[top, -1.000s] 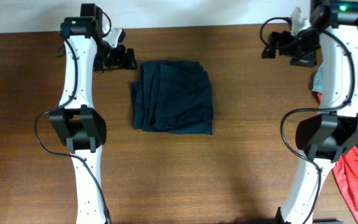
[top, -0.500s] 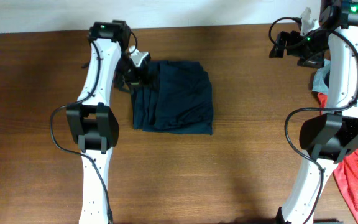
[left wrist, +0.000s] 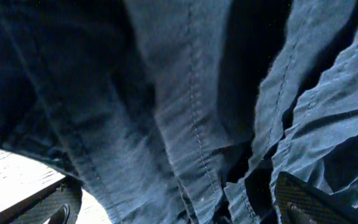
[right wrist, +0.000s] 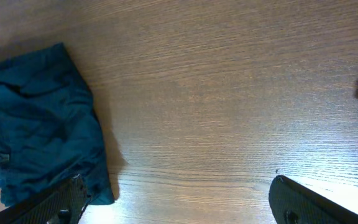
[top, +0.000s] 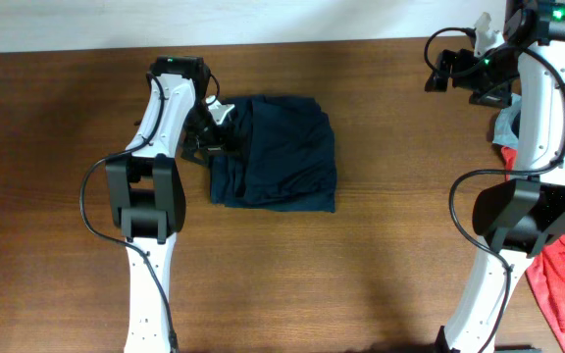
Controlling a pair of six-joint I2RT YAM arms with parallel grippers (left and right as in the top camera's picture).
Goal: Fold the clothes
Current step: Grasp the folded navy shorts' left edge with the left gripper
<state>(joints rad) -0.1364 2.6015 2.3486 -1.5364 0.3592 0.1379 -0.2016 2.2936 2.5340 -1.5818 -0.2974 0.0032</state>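
Note:
The clothes, a pair of dark navy shorts, lie in a folded, wrinkled square on the wooden table, back of centre. My left gripper is down at their back left edge. In the left wrist view the shorts' seamed folds fill the frame, and the left gripper is open with its fingers wide apart and cloth between them. My right gripper hovers at the back right, far from the shorts. In its wrist view the right gripper stands open over bare wood, with the shorts at the left.
A heap of other garments lies at the table's right edge: a red one near the front and a pale grey-blue one behind the right arm. The table's back edge meets a white wall.
My left gripper has come from behind and left of the shorts down onto their back left edge. The right arm shifted slightly right at first, then stayed put. The shorts lie as before.

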